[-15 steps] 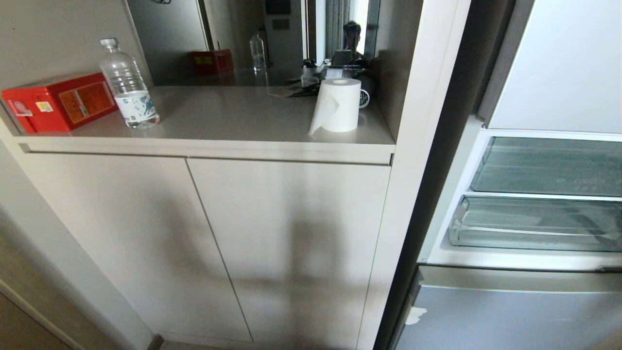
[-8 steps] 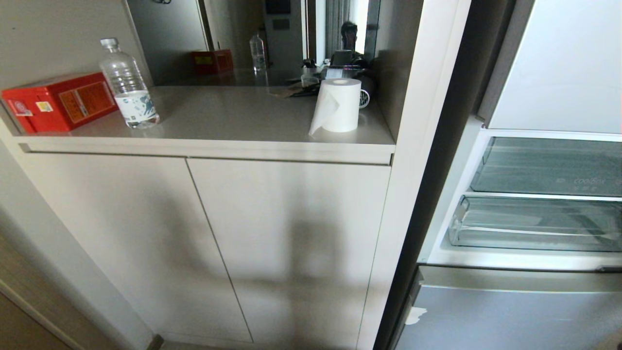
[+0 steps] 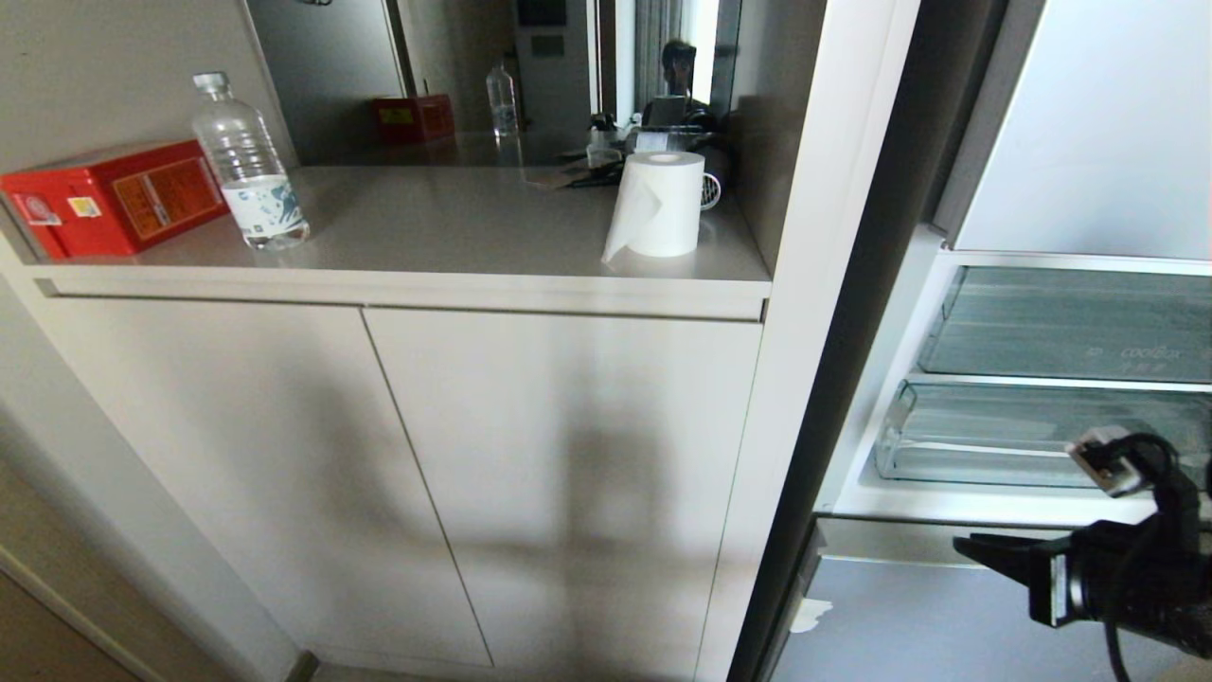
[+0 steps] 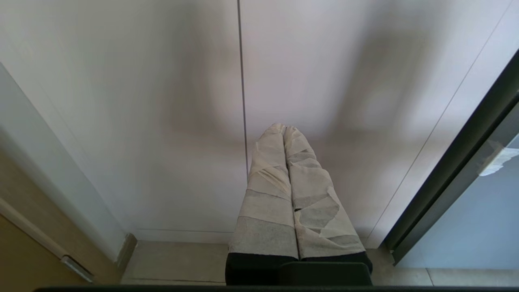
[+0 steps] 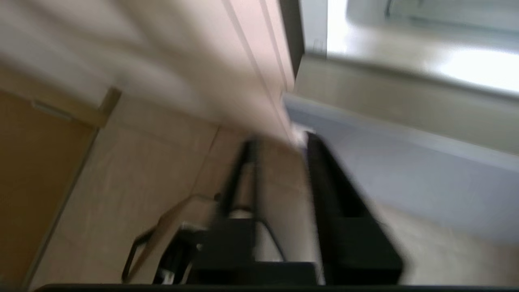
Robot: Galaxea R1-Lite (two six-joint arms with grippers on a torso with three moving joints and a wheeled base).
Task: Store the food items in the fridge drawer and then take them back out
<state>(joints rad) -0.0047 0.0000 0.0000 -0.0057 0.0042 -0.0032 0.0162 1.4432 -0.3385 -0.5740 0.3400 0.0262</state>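
Note:
The fridge drawer (image 3: pixel 1032 438), a clear plastic bin with a thick front lip, sits in the open fridge on the right; nothing shows inside it. The food items are out of view. My right gripper (image 3: pixel 975 549) shows at the lower right of the head view, below and in front of the drawer, pointing left. In the right wrist view its black fingers (image 5: pixel 324 174) stand apart with only floor between them, so the right gripper (image 5: pixel 279 140) is open and empty. My left gripper (image 4: pixel 282 127), wrapped in white tape, is shut on nothing and hangs low before the cabinet doors.
A counter (image 3: pixel 454 237) on the left carries a red box (image 3: pixel 114 199), a water bottle (image 3: pixel 248 166) and a paper roll (image 3: pixel 658 204). Cabinet doors (image 3: pixel 549 474) stand below it. A second clear bin (image 3: pixel 1070 327) sits above the drawer, a blue-grey panel (image 3: pixel 928 625) below. A mirror reflects a person (image 3: pixel 677 71).
My right arm has come up into the head view at the lower right, in front of the fridge. Everything else stays where it was.

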